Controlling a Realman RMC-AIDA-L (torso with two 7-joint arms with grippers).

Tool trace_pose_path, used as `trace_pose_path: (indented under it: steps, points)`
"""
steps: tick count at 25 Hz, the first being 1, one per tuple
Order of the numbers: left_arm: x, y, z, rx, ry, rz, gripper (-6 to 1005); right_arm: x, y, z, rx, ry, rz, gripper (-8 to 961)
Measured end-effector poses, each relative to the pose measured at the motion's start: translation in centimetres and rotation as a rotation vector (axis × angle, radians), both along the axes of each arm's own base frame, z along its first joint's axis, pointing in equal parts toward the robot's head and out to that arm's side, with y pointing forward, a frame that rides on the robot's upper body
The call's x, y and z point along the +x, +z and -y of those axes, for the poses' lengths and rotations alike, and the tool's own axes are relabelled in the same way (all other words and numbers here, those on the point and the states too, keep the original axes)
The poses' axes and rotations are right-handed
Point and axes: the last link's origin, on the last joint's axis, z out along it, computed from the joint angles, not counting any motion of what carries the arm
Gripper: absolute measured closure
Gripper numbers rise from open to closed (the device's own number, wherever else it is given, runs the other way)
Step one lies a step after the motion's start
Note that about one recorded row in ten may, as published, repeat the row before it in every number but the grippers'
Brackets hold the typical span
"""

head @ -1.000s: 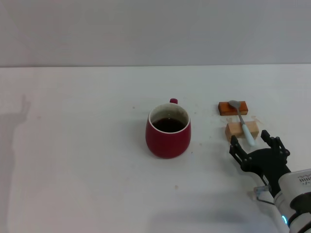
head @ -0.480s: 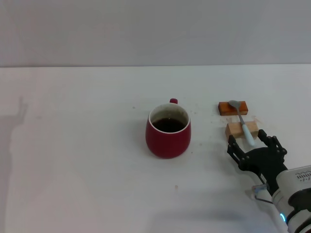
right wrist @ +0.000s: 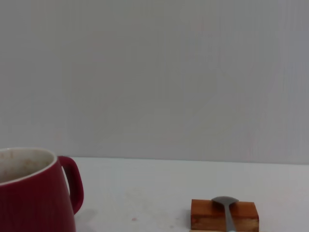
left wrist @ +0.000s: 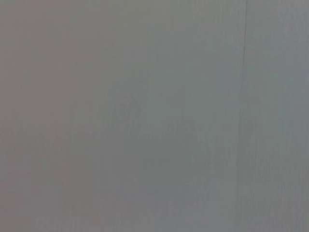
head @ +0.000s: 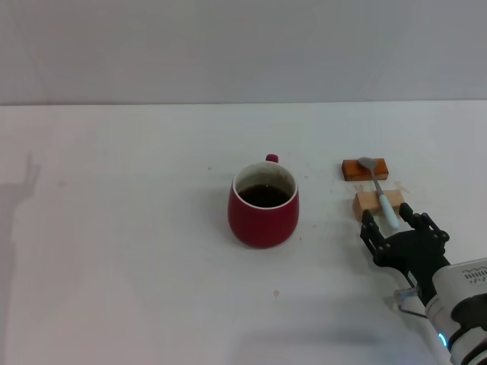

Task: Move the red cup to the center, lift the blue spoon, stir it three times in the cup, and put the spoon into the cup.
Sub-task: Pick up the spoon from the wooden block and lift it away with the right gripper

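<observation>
The red cup [head: 263, 203] stands near the table's middle, dark liquid inside, its handle toward the back. It also shows in the right wrist view [right wrist: 36, 193]. The blue spoon [head: 383, 195] lies across an orange block [head: 365, 168] and a tan block [head: 372, 202], bowl on the orange one. The right wrist view shows the spoon's bowl [right wrist: 225, 203] on the orange block [right wrist: 224, 215]. My right gripper [head: 391, 222] is open, low at the spoon's handle end, fingers either side of it. My left gripper is out of view.
The white table [head: 122, 228] runs back to a grey wall. The left wrist view shows only a plain grey surface.
My right gripper has crept forward toward the spoon's handle end and the tan block. The cup, spoon and blocks have not moved.
</observation>
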Motion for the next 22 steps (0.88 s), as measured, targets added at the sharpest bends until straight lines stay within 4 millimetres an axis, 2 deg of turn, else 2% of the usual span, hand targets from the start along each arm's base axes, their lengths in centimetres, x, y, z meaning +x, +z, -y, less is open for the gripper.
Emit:
trace_pose_path:
  steps: [22]
  points:
    - [-0.24,0.16,0.14,0.005,0.008,-0.002,137,0.02,0.39,-0.49,0.023,-0.013,-0.010,366]
